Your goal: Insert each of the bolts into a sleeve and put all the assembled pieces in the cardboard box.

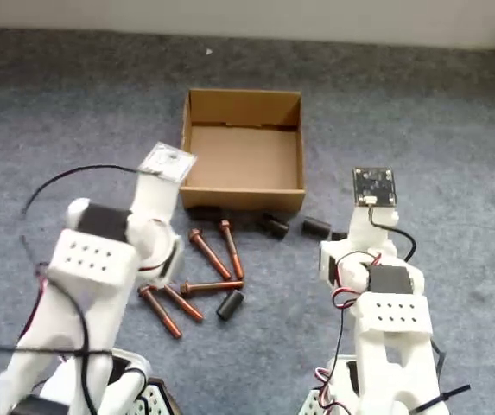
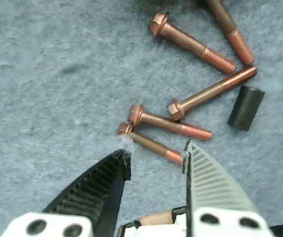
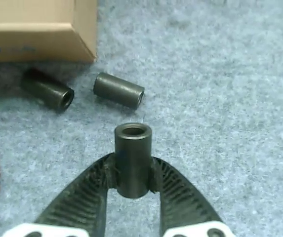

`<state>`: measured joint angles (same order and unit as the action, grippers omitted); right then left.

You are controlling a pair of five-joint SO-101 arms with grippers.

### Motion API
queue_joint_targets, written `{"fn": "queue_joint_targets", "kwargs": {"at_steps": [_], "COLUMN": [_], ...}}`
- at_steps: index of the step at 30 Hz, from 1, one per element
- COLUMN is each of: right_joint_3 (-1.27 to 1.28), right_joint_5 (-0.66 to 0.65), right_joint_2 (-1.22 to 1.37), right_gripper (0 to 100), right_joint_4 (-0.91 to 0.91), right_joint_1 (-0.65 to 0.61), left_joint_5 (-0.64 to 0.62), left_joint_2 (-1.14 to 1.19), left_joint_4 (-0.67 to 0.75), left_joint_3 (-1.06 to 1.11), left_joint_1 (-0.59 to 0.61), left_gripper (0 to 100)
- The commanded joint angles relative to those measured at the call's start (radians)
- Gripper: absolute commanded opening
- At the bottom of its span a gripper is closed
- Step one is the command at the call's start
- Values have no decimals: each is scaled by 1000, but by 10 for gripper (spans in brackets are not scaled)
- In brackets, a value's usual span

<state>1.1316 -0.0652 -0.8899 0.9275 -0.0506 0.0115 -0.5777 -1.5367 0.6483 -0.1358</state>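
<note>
While the right tool [image 3: 132, 167] pinches the held sleeve [image 3: 133, 148] at its lower half, this black tube stands upright between the fingers, with the open hole pointing up. Two lying sleeves [image 3: 119, 90] rest on their sides on the grey surface [image 1: 74, 112], near the front wall of the cardboard box [image 3: 32, 42]. That wall carries faint blue print, too blurred to read. The left tool [image 2: 156, 152] hangs spread over five copper bolts [image 2: 171, 124], all lying flat. Two of them point their heads toward the box, one lies crosswise, and two lie diagonally. A lone sleeve [image 2: 246, 107] lies beside the crosswise bolt's threaded end.
</note>
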Motion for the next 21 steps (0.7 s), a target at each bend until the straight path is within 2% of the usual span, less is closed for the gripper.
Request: {"fn": "queue_joint_targets", "kwargs": {"at_steps": [1,5,8,13,21], "right_joint_3": [-5,-5,-5,-5,-5], "right_joint_5": [9,9,9,5,2], "right_joint_2": [-18,-18,-18,-18,-18], "right_gripper": [5,5,5,5,5], "right_joint_4": [-19,-19,-19,-19,-19], "right_joint_1": [12,12,12,12,12], "left_joint_5": [-196,-331,-376,-388,-390], "left_joint_2": [136,228,318,460,507], "left_joint_4": [106,201,261,379,423], "left_joint_3": [-53,-50,-54,-56,-117], "left_joint_1": [-130,-189,-189,-185,-99], "left_gripper": [214,214,214,214,214]}}
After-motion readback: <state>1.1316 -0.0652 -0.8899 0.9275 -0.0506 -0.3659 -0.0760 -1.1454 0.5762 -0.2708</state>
